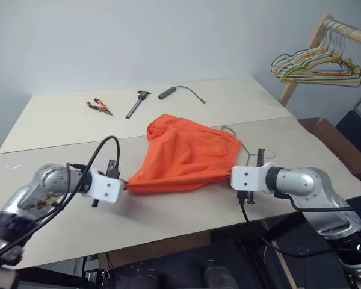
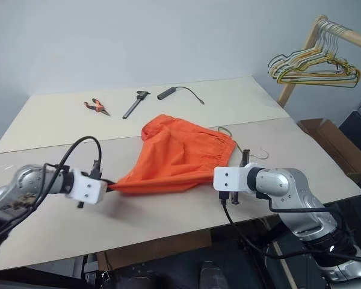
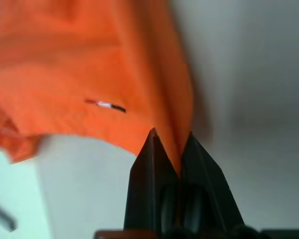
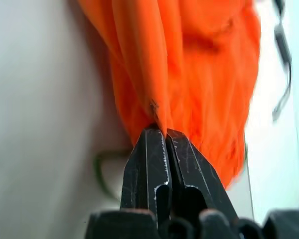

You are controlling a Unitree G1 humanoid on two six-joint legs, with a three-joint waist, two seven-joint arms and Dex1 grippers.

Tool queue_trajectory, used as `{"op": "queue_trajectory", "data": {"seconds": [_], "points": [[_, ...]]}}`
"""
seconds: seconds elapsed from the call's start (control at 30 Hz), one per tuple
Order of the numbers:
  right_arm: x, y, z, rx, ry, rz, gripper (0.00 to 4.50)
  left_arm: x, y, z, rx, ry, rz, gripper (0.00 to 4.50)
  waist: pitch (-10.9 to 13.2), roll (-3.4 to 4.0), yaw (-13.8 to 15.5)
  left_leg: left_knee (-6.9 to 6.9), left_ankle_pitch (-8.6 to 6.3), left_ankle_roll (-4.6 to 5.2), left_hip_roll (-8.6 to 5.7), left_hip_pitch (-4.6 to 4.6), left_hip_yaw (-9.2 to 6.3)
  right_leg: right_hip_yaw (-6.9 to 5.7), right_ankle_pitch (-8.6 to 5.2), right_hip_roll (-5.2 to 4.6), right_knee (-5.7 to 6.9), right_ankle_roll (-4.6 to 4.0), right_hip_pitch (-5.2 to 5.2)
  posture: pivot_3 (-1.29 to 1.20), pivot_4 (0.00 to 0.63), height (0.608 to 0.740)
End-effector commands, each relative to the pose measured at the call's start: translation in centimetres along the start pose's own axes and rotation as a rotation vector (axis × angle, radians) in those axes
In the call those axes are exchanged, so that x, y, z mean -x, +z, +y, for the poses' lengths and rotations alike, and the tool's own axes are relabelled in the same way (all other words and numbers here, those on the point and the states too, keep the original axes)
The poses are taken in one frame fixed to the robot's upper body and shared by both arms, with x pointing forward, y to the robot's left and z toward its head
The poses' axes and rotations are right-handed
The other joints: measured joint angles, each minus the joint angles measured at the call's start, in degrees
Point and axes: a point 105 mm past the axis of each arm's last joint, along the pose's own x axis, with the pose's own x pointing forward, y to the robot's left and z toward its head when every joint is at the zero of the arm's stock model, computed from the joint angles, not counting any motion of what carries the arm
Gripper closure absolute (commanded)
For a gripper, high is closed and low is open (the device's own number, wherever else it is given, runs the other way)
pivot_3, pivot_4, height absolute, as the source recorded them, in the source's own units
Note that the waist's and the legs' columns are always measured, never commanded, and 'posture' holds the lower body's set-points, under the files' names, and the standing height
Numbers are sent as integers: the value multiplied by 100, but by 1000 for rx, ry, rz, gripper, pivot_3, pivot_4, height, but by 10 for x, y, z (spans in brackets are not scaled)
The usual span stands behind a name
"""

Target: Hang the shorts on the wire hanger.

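In the centre of the head views lay the shorts (image 1: 183, 155), a bright orange heap of soft fabric spread across the pale counter (image 1: 60, 120), bunched higher toward the upper middle and pulled out low and flat toward both lower corners. We saw the left gripper (image 3: 170, 144) at the lower left of the shorts, its two black fingers closed on a pinched fold of the orange cloth; in the left wrist view the fabric ran straight down into the narrow slit between them. The right gripper (image 4: 162, 132) sat at the lower right of the shorts, its fingers likewise closed on a gathered edge of the fabric. Between the two grips the lower hem looked stretched nearly straight.

Just right of the shorts, thin grey wire showed at the cloth's edge, with a small loop beside the right wrist; this appeared to be the wire hanger (image 1: 248, 152), mostly covered by the fabric, and we could not tell its full outline.

Farther up the counter, well apart from the shorts, lay red-handled pliers (image 1: 98, 106), a dark caliper-like tool (image 1: 138, 103) and a short black cylinder with a thin cable (image 1: 167, 93). At the upper right of the frame a wooden rack (image 1: 301, 63) carried a bunch of hangers (image 1: 317, 66).
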Motion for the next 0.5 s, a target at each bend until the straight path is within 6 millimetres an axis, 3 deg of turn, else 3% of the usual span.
{"op": "queue_trajectory", "data": {"seconds": [0.03,0.17,0.3,0.5], "points": [[20,2,-11,75,57,-103,4500,33,21,-11,29,-145,15,4453,0,1,0,-1,-1,2,0,-1,3,3,0,-1,1,0,-2,-66,0,740],[19,-13,-31,142,65,-71,4500,34,43,-9,105,-114,-50,4453,4,22,50,1,-2,6,-2,46,7,1,-2,-3,-8,9,61,-59,0,740],[16,-24,-46,206,46,-34,4500,31,66,-35,142,-236,-124,4453,3,22,46,-10,-4,8,15,97,12,2,-33,15,-12,45,101,-57,0,740],[11,-29,-40,219,59,-44,4500,28,64,-42,191,-183,-97,4453,2,22,112,-14,-5,7,18,88,29,20,-5,24,2,-7,72,-54,0,740]]}}
